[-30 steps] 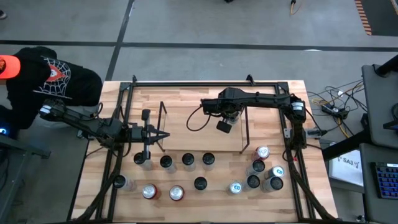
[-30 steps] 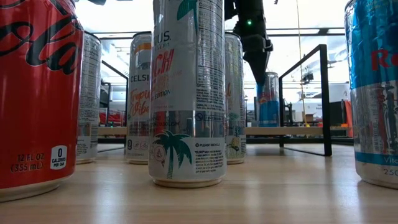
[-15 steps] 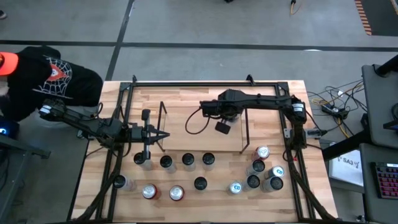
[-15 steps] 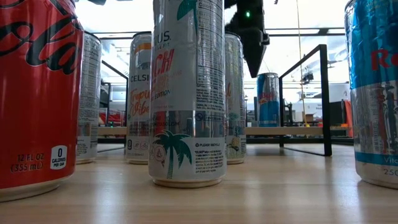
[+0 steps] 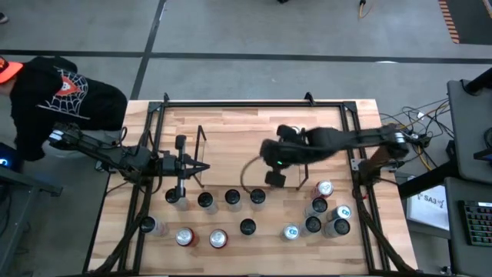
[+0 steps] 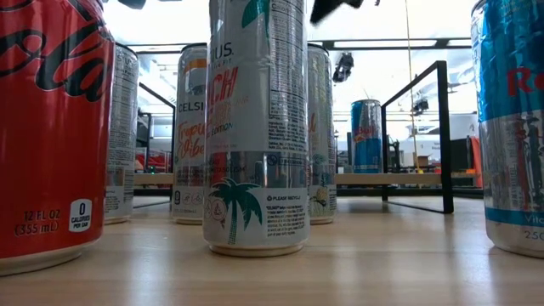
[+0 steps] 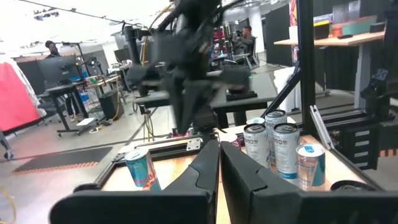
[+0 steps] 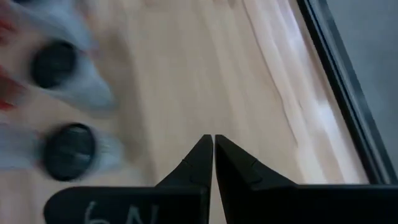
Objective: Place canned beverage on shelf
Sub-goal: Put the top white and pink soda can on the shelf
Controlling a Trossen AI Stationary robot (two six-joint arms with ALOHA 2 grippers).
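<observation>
The shelf (image 6: 408, 178) is a low wood board between black wire end frames (image 5: 201, 148). One blue can (image 6: 366, 136) stands upright on its board, also seen in the left wrist view (image 7: 140, 169). My right gripper (image 5: 274, 178) is shut and empty. It hangs blurred above the table, nearer than the shelf, and points slanting down (image 8: 212, 142). In the low view only its tip (image 6: 327, 8) shows at the top. My left gripper (image 5: 204, 168) is shut and level by the shelf's left end (image 7: 219, 152), touching nothing.
Several cans stand in loose rows along the table's near side (image 5: 233, 198), with a cluster at the near right (image 5: 324, 208). A black tubular frame (image 5: 254, 102) runs around the table. A person in black (image 5: 54, 96) stands at the far left corner.
My right gripper has risen from beside the blue can on the shelf and swung toward the table's near edge, tipping less steeply down. It stayed shut. The blue can has kept its place, upright on the shelf.
</observation>
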